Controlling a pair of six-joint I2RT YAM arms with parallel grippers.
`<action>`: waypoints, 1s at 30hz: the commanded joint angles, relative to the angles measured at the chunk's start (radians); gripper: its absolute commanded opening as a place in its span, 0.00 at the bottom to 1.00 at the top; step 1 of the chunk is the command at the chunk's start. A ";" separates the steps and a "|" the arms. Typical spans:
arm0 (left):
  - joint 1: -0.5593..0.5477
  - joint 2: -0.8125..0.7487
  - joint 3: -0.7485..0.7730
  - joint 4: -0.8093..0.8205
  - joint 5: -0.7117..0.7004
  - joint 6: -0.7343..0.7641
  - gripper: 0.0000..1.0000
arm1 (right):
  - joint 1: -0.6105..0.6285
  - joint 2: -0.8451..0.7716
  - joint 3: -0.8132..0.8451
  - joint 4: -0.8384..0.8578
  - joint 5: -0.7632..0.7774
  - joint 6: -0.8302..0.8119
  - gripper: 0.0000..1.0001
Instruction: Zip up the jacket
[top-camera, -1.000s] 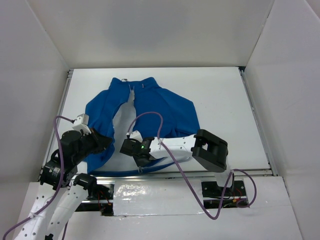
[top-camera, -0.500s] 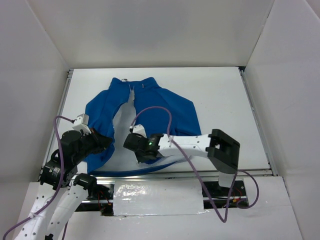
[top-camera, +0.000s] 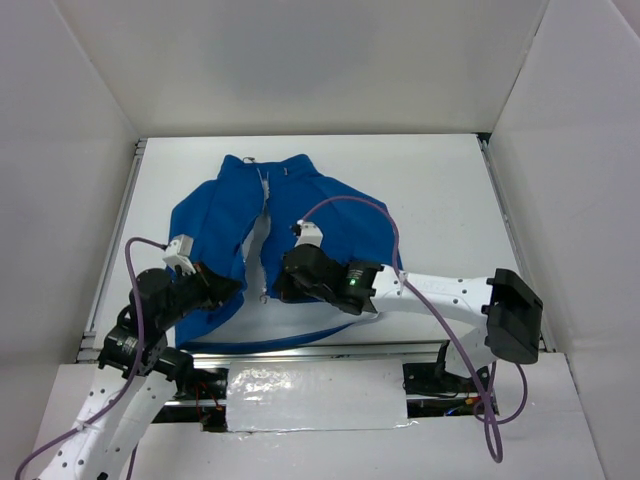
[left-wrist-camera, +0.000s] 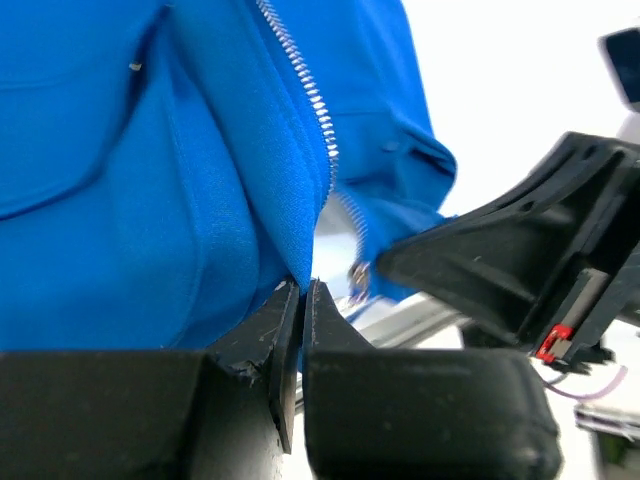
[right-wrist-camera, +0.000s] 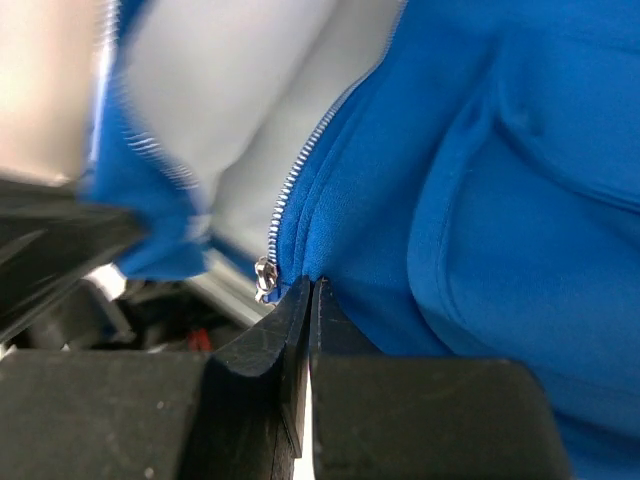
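Small royal-blue fleece jacket (top-camera: 330, 215) is laid flat on the white table (top-camera: 450, 190), left of centre. Its stand-up collar (top-camera: 270, 165) is turned toward the far edge and its hem lies at the near edge. The front is seen parted in a narrow gap that widens toward the hem, and pale lining (top-camera: 255, 250) is exposed inside it. Light silver-grey zipper teeth (left-wrist-camera: 318, 100) are noted along the front edges.

Left gripper (top-camera: 222, 290) is positioned low over the jacket's near-left part, by the hem. In the left wrist view its fingers (left-wrist-camera: 255, 340) are pressed together on the blue fabric edge just beside the teeth. A small metal zipper piece (left-wrist-camera: 357, 275) is seen just beyond them.

Right gripper (top-camera: 285, 280) is placed at the opposite front edge, near the hem and close to the left gripper. Its fingers (right-wrist-camera: 260, 350) are clamped on the blue fabric edge. A metal slider (right-wrist-camera: 265, 280) is seen just beside the fingertips.
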 joint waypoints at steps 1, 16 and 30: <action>0.002 -0.052 -0.082 0.244 0.146 -0.055 0.00 | 0.002 -0.060 -0.076 0.284 -0.128 -0.040 0.00; 0.002 -0.066 -0.125 0.329 0.163 -0.075 0.00 | 0.002 -0.079 -0.177 0.439 -0.123 -0.151 0.00; 0.002 -0.238 -0.239 0.481 0.284 -0.077 0.00 | -0.030 -0.206 -0.327 0.572 -0.235 -0.158 0.00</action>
